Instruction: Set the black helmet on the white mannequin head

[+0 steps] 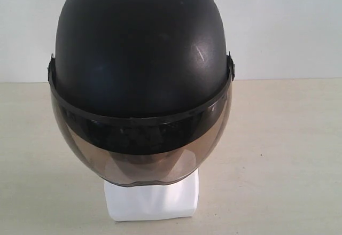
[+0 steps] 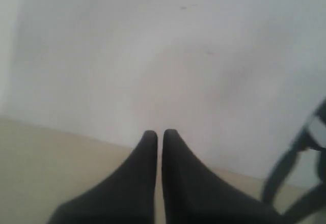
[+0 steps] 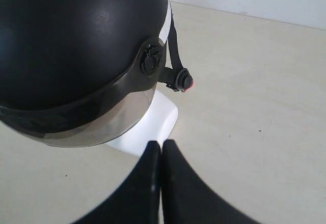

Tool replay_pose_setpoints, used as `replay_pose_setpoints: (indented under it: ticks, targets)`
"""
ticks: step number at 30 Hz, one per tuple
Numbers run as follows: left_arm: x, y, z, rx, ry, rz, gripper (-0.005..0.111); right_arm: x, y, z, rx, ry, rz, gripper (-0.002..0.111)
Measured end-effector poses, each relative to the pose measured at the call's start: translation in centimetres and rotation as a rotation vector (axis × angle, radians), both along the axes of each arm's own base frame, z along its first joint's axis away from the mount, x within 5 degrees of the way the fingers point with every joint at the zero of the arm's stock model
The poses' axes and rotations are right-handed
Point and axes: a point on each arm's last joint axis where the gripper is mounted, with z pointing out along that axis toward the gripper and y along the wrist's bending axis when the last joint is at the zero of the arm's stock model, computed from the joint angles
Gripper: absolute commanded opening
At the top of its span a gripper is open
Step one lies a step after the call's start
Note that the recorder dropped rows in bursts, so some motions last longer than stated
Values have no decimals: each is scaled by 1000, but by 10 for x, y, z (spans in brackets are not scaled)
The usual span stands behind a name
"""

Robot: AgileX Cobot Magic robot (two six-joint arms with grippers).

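Helmet (image 1: 139,48) is borne by the head (image 1: 152,200), so no grip is needed; left gripper (image 2: 159,132) and right gripper (image 3: 161,143) are pressed closed, nothing held.

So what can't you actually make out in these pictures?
Face of the white mannequin head: hidden by the black helmet and tinted visor, exterior view; only its base shows.
Helmet's crown: cut off by the right wrist view's edges.
Dark frame, left wrist view: blurred, cut by the edge; unidentifiable.
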Motion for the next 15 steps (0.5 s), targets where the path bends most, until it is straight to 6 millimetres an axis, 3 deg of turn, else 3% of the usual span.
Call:
replay_pose_setpoints:
  ticks: [5,9,15]
  targets:
    - [11,-18,-37,-42,-139,-204,4,0,0,0,1,-2,-1,0]
    - [12,-19,-41,-168,-118,-228,4,0,0,0,2,-1,0,0]
    - [12,-19,-41,-165,-114,-231,4,0,0,0,4,0,-1,0]
